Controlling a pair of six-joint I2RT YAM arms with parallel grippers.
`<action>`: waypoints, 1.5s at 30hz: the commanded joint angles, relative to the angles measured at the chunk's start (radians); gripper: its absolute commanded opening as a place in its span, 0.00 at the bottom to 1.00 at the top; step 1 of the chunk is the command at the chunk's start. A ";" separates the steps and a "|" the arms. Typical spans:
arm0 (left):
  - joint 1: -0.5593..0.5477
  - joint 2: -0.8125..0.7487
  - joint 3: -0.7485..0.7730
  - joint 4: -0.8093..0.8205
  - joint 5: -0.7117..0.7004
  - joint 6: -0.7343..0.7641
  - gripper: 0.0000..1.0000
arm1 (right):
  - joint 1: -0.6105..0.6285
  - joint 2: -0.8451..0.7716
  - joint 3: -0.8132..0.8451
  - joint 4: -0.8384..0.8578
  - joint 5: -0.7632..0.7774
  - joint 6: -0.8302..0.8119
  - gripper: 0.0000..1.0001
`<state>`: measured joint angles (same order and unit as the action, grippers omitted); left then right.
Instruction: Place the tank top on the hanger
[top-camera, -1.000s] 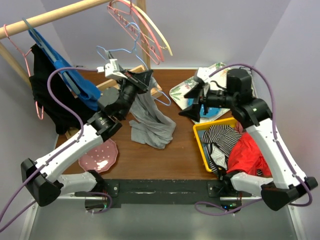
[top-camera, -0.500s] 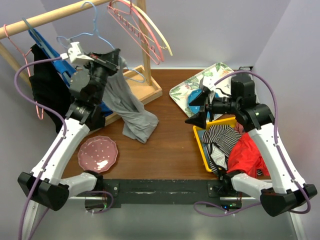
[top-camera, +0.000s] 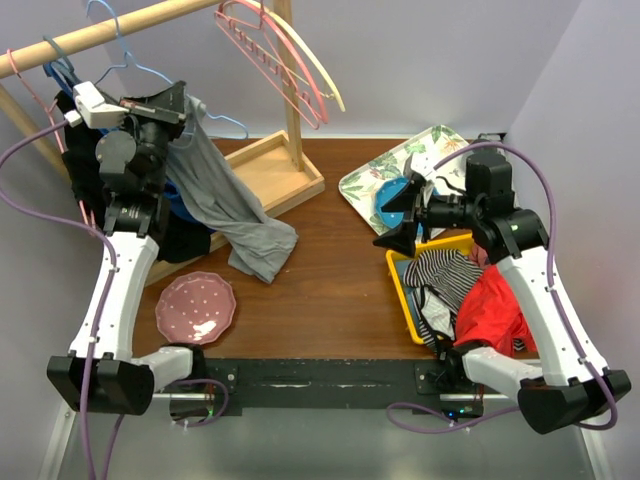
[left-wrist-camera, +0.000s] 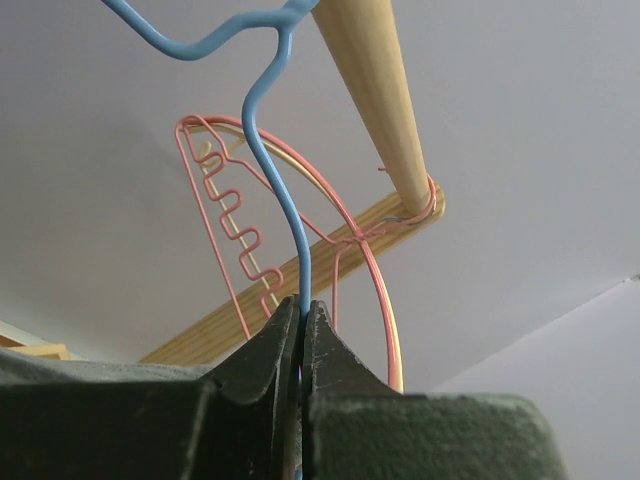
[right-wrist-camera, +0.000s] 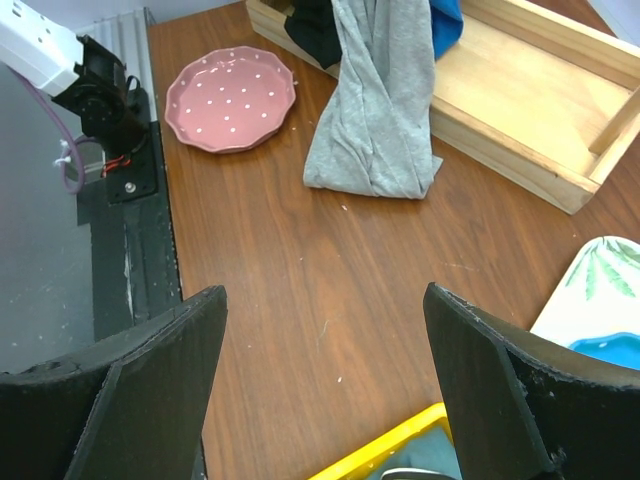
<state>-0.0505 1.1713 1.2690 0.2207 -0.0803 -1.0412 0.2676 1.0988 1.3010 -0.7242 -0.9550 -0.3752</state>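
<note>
In the left wrist view the hanger runs off the top edge and vanishes between the jaws of the left gripper. The right wrist view cuts off the tank top at the top edge.

The right hand holds its two dark fingers spread wide above the brown worktop, with nothing between them. Beyond them, the grey tank top hangs down from the upper edge, its lower end bunched on the worktop in front of a pale wooden frame. A black garment and a blue cloth show on either side of it at the top. A pink dotted plate lies to its left, apart from it. A leaf-patterned tray sits at the right edge, and a yellow rim shows at the bottom.
</note>
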 joint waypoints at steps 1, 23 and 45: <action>0.049 -0.013 -0.016 0.068 0.046 -0.106 0.00 | -0.019 -0.022 -0.005 0.037 -0.039 0.012 0.84; 0.097 -0.234 -0.141 -0.032 0.165 -0.131 0.82 | -0.102 -0.004 0.061 -0.058 0.093 -0.077 0.84; -0.170 -0.636 -0.232 -0.610 0.293 0.566 0.92 | -0.228 0.021 0.233 -0.035 0.219 0.059 0.91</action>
<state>-0.1982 0.5453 1.0866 -0.2543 0.0692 -0.6743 0.0597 1.1133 1.4879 -0.7753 -0.6537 -0.3222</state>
